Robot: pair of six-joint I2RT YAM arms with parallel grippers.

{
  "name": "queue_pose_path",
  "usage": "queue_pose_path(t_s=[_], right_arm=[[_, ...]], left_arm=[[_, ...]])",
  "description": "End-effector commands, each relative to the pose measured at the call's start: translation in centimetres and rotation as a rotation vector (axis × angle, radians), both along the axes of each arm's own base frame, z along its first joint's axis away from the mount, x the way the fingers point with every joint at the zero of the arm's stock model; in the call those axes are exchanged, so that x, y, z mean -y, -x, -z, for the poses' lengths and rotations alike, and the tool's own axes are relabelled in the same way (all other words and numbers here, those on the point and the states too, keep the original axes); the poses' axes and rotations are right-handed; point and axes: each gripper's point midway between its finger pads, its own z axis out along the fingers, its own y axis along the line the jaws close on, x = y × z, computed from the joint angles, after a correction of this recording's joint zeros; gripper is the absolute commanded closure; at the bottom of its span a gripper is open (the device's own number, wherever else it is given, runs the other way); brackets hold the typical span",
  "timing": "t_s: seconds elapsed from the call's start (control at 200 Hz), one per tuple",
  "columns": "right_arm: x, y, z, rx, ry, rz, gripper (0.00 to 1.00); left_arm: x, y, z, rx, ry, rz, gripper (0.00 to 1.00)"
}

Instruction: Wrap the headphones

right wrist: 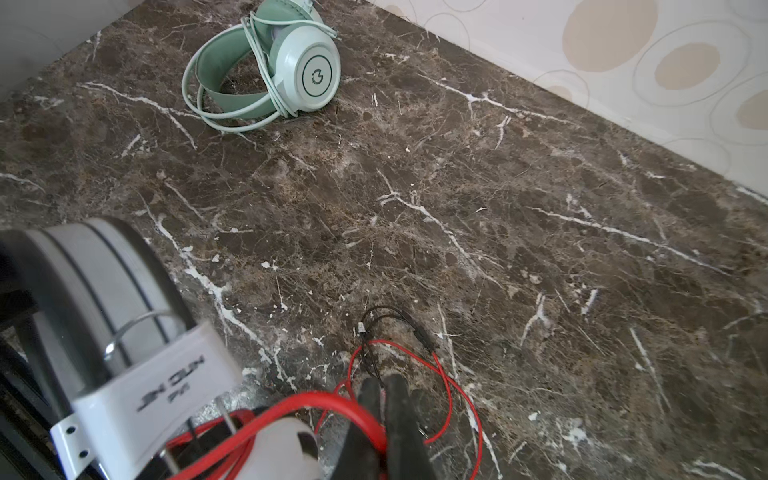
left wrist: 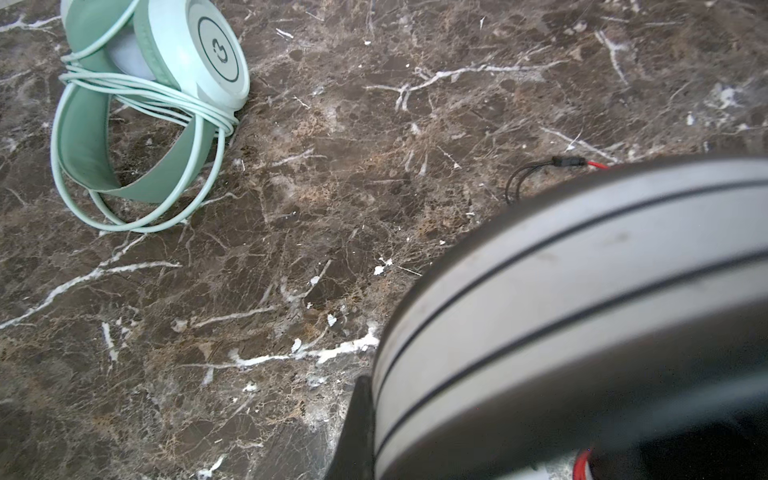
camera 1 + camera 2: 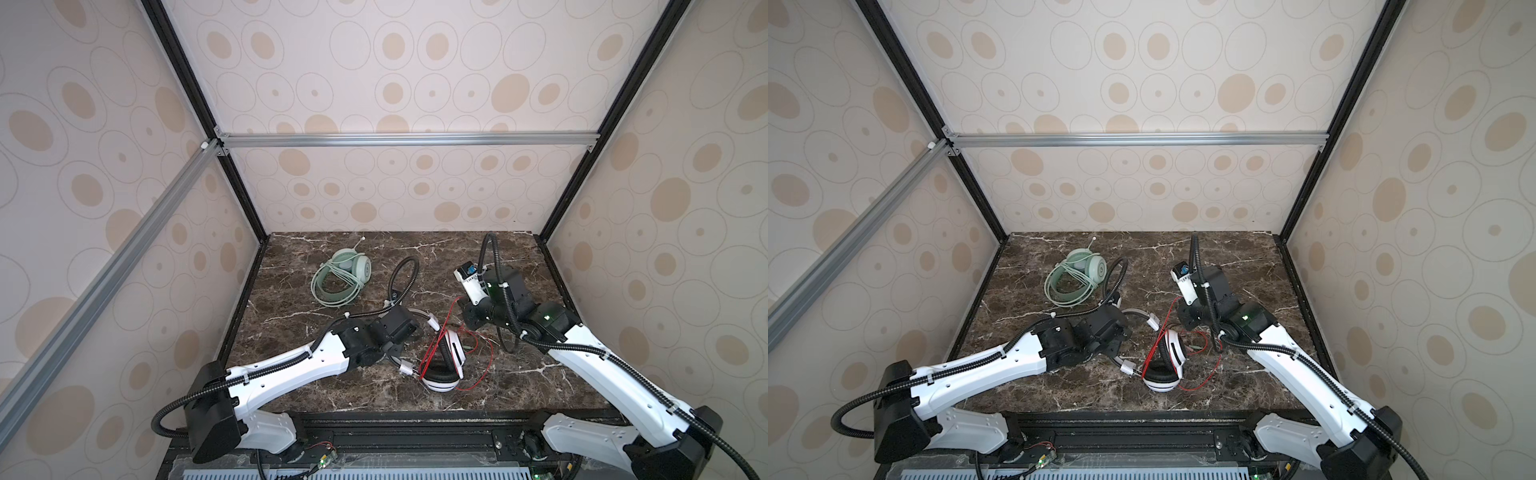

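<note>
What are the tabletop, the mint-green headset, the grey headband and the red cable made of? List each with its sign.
The tabletop: looks like polished brown marble, white veins; could be a printed laminate.
The mint-green headset: smooth matte plastic cups, soft sheen.
The grey headband: probably padded leatherette, grooved with dark seams; blurred.
The red cable: thin, glossy, rubbery insulation, bends in loose loops.

Clad in white shells (image 3: 291, 365) over black joints (image 3: 511, 291), dotted with screw holes (image 3: 323, 350); strung with black ribbed hoses (image 3: 483, 249), zip-tied; green light (image 3: 547, 318) right of centre.
</note>
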Motion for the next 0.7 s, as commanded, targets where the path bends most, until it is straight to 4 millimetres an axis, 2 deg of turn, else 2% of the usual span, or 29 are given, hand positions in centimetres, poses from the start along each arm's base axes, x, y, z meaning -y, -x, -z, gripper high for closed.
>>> queue_pose_path(t_s=[0.0, 0.135, 0.32, 0.45, 0.55, 0.65, 0.695], right_arm=[[-1.3, -0.7, 0.2, -0.037, -0.134, -0.029, 1.0], [-1.0, -1.4, 1.4, -0.077, -0.18, -0.012, 1.0], [-1.5, -1.4, 2.9, -0.128, -0.279, -0.034, 0.98], [-4.1, -0.1, 2.5, -0.193, -0.494, -0.221, 0.8], [-5.0, 0.2, 2.2, -0.231, -0.612, -0.286, 0.67], [-5.3, 0.4, 2.6, -0.249, -0.648, -0.288, 0.42], [-5.2, 0.6, 2.9, -0.254, -0.654, -0.287, 0.34]], left_arm=[[1.1, 0.1, -3.5, 0.059, 0.119, 0.025, 1.0], [0.9, 0.3, -4.7, 0.065, 0.139, 0.026, 1.0], [0.7, 0.1, -6.8, 0.091, 0.16, 0.012, 1.0], [1.6, 0.4, -9.5, 0.104, 0.245, 0.047, 1.0], [1.7, 0.3, -12.4, 0.135, 0.309, 0.049, 1.0], [1.0, -0.4, -14.9, 0.166, 0.341, 0.006, 1.0], [0.1, -1.0, -16.0, 0.183, 0.347, -0.046, 1.0]])
